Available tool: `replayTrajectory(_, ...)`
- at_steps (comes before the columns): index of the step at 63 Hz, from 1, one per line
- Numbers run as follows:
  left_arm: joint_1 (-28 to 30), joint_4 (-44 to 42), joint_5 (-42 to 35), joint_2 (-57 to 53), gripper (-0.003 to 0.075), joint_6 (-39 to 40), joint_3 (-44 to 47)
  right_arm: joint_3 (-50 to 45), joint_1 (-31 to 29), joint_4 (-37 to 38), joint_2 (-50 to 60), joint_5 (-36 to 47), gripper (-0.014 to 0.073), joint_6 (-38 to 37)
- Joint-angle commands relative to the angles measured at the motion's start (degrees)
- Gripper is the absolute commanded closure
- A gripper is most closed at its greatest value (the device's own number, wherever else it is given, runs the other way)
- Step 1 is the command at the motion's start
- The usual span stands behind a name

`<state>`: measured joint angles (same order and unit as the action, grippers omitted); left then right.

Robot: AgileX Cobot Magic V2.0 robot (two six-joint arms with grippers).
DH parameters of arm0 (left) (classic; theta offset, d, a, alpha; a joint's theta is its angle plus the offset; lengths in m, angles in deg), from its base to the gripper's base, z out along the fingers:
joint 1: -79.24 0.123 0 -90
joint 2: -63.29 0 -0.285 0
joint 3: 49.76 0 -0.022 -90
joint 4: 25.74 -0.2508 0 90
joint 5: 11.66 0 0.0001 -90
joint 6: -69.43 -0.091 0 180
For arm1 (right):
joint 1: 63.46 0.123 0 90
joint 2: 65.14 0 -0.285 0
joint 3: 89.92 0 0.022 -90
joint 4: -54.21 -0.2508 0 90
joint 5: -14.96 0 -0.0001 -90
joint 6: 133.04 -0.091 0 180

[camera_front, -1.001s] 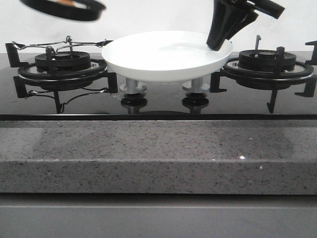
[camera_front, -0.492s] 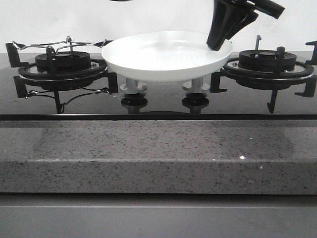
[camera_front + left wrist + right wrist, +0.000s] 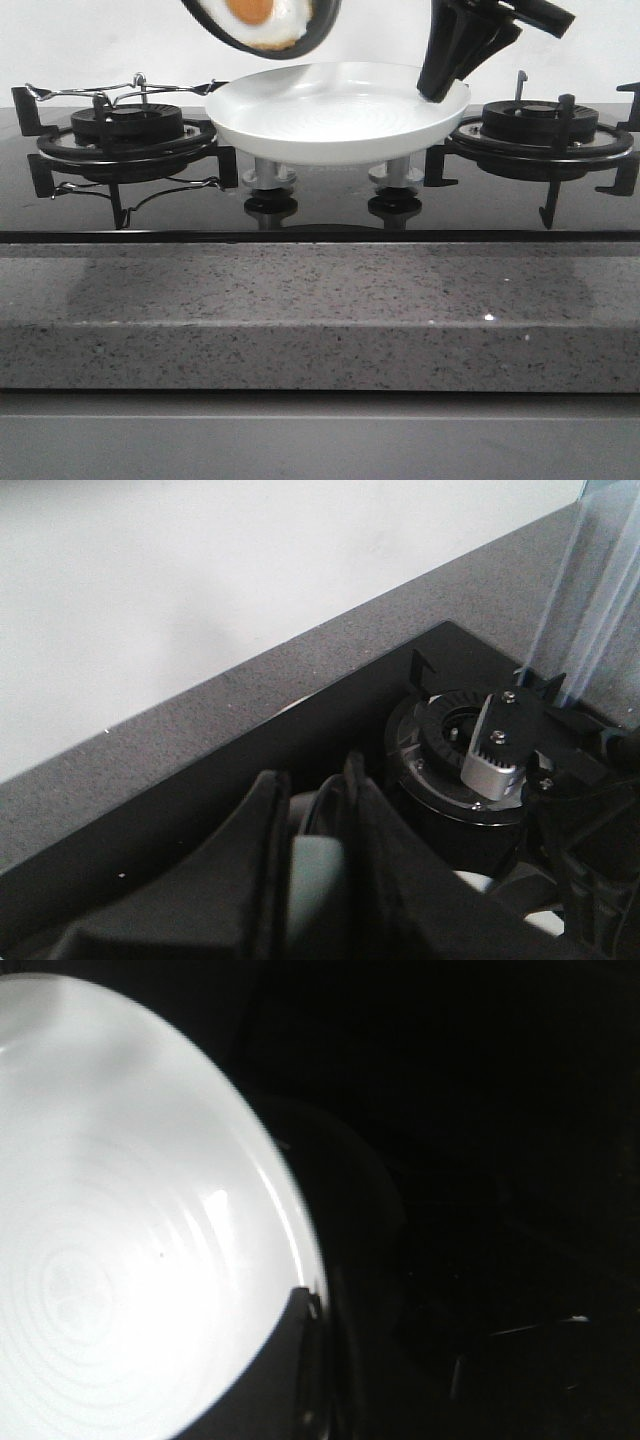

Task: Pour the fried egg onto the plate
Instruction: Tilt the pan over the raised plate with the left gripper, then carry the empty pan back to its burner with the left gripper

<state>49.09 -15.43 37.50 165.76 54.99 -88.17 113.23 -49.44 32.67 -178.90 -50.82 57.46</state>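
The black frying pan [image 3: 318, 25] hangs tilted steeply above the plate's left half, its inside facing the camera. The fried egg [image 3: 262, 18], white with an orange yolk, lies inside it. The white plate [image 3: 335, 115] sits level between the two burners, over the stove knobs. My right gripper [image 3: 441, 90] is shut on its right rim. In the right wrist view the plate [image 3: 120, 1230] fills the left half of the frame, and the right gripper [image 3: 312, 1305] pinches its edge. My left gripper [image 3: 318, 845] is shut on the pan's grey handle [image 3: 318, 875]. The left arm is out of the front view.
A left burner [image 3: 125, 135] with a wire rack and a right burner [image 3: 540, 125] flank the plate. Two stove knobs [image 3: 270, 185] stand under it. A grey stone counter edge [image 3: 320, 310] runs along the front. The left wrist view shows a burner [image 3: 455, 735] below.
The pan rose out of the top of the front view, then came back rightward and tilted over the plate, showing the egg. The plate and right gripper stayed still.
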Motion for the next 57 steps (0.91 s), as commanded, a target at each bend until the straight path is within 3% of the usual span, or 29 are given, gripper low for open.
replayTrajectory(1,-4.88,-9.41,-5.44,-3.27,0.0741,3.97,-3.27,1.39,-0.23,-2.09,2.99,1.49,0.0701,0.51)
replayTrajectory(20,-13.45,-26.32,-2.92,-3.27,0.0741,10.82,-3.34,1.39,-0.23,-2.09,2.99,1.49,0.0701,0.51)
replayTrajectory(37,-10.99,-24.85,-0.88,-3.56,0.0740,17.25,-3.34,1.39,-0.23,-2.09,2.99,1.49,0.0701,0.51)
replayTrajectory(47,-0.10,-7.33,-1.68,-4.47,0.0740,17.09,-3.34,1.39,-0.23,-2.09,2.99,1.49,0.0701,0.51)
replayTrajectory(57,17.55,26.25,-0.87,-4.22,0.0740,7.04,-1.65,1.39,-0.23,-2.09,2.99,1.49,0.0701,0.51)
